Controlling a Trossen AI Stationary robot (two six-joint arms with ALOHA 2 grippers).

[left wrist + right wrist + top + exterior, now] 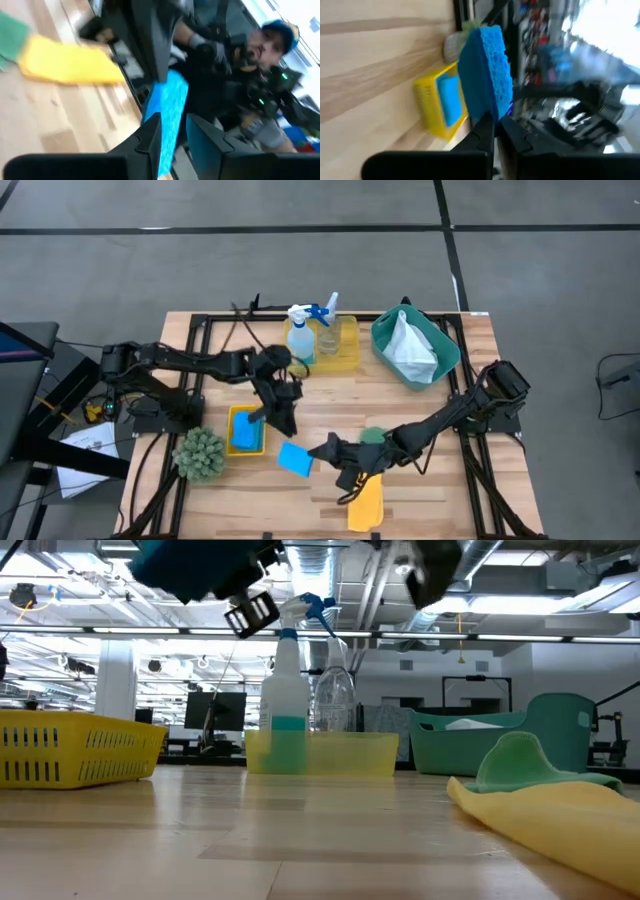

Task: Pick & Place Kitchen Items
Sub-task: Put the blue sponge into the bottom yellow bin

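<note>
My right gripper (318,452) is shut on a blue sponge (293,459) above the table's near middle; the sponge also shows in the right wrist view (487,70) and high up in the low view (185,565). My left gripper (278,423) hovers at the right rim of a small yellow tray (232,420), fingers apart (174,132), pointing at the held sponge (167,110). A second blue sponge (244,435) lies flat in that tray. A yellow cloth (367,502) and a green cloth (372,437) lie on the table under the right arm. My right gripper pinches the sponge's end nearest the table's right side (489,111) between its two fingers. The fingers come about level from the table's right. The sponge sticks out past the fingertips toward the yellow tray, lifted clear of the table. My left gripper: the sponge shows in the gap between its fingers; I cannot tell whether they touch it.
A spiky green ball (200,453) sits left of the small tray. At the back, a blue-liquid spray bottle (300,335) and a clear bottle (328,332) stand in a yellow tray (345,358). A teal bin (448,355) holds a white cloth (410,345). A person shows beyond the table (270,45).
</note>
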